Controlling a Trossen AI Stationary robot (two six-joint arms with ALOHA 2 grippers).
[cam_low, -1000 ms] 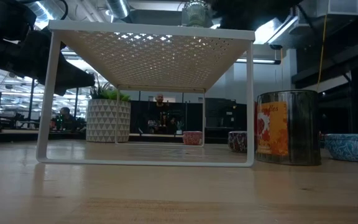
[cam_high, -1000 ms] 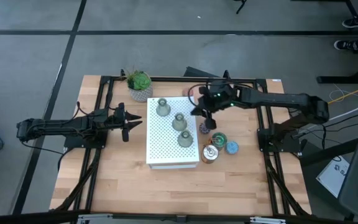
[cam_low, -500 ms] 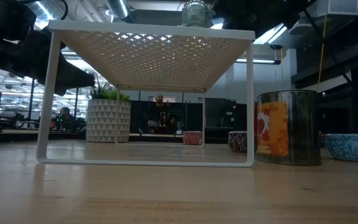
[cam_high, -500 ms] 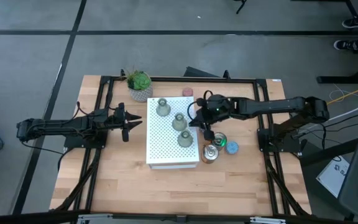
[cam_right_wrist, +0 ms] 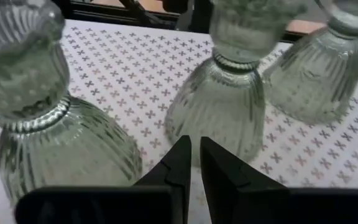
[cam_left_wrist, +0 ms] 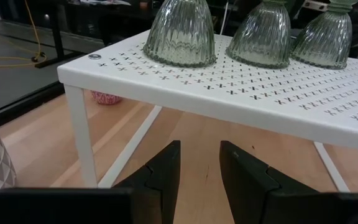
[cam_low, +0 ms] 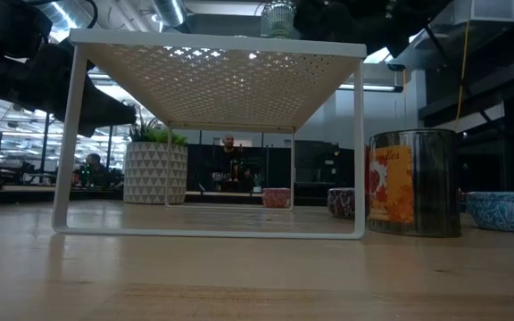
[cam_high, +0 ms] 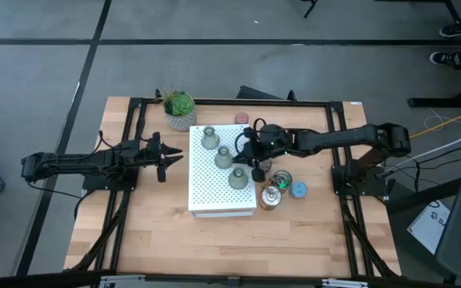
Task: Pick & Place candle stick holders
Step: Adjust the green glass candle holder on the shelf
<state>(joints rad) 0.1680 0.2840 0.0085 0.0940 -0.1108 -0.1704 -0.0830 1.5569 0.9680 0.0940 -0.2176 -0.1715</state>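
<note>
From above, three olive-green glass candle stick holders (cam_high: 230, 158) stand in a slanted row on the white perforated rack (cam_high: 214, 188); the right end effector (cam_high: 253, 158) reaches over the rack's right edge, just beside the middle holder, its fingers pressed nearly together and pinching nothing; the left end effector (cam_high: 169, 155) waits left of the rack, near the potted plant (cam_high: 180, 106), fingers a little spread and empty; on the tabletop (cam_high: 214, 240) right of the rack sit a green-and-silver round holder (cam_high: 282, 181), a blue holder (cam_high: 298, 190) and a tin with orange print (cam_high: 269, 198), with a pink holder (cam_high: 242, 118) by the rack's far edge; the low view alone shows beneath the rack, where a pink holder and a dark one (cam_low: 340, 201) rest far back, the tin's orange label faces the camera, and a person stands in the room beyond; both wrist views show the ribbed glass of all three green holders close up, standing upright.
</note>
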